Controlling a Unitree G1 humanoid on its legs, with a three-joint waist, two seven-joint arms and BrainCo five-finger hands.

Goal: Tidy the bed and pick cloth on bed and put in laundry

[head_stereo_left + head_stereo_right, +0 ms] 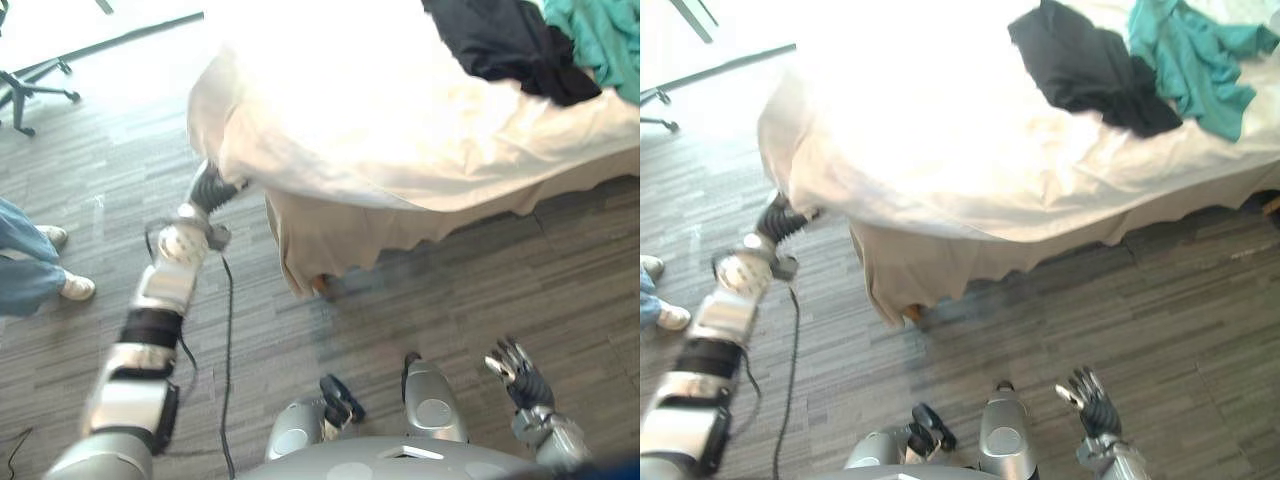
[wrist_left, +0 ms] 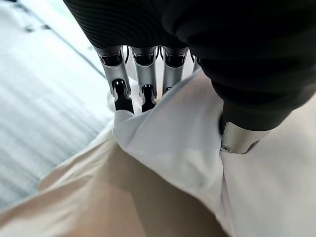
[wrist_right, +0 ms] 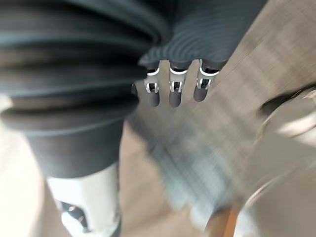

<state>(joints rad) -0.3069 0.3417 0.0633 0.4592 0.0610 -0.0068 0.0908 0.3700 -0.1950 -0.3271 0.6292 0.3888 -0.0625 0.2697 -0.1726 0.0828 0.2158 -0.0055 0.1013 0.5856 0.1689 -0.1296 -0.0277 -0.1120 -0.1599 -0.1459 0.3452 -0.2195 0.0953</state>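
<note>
Left hand (image 1: 215,188) was at the bed's (image 1: 330,245) near corner. In the wrist view its fingers (image 2: 122,94) and thumb pinched the edge of the white cover (image 1: 380,110).

Black cloth (image 1: 1090,65) and teal cloth (image 1: 1190,60) lay touching on the far side of the cover, well apart from both hands.

Right hand (image 1: 1095,400) hung low over the floor (image 1: 480,290), fingers relaxed, holding nothing.

A person's shoe (image 1: 75,288) stood on the floor to the left.

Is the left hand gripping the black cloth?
No, the left hand pinches the white sheet at its hanging edge; the black cloth lies far from it.
</note>
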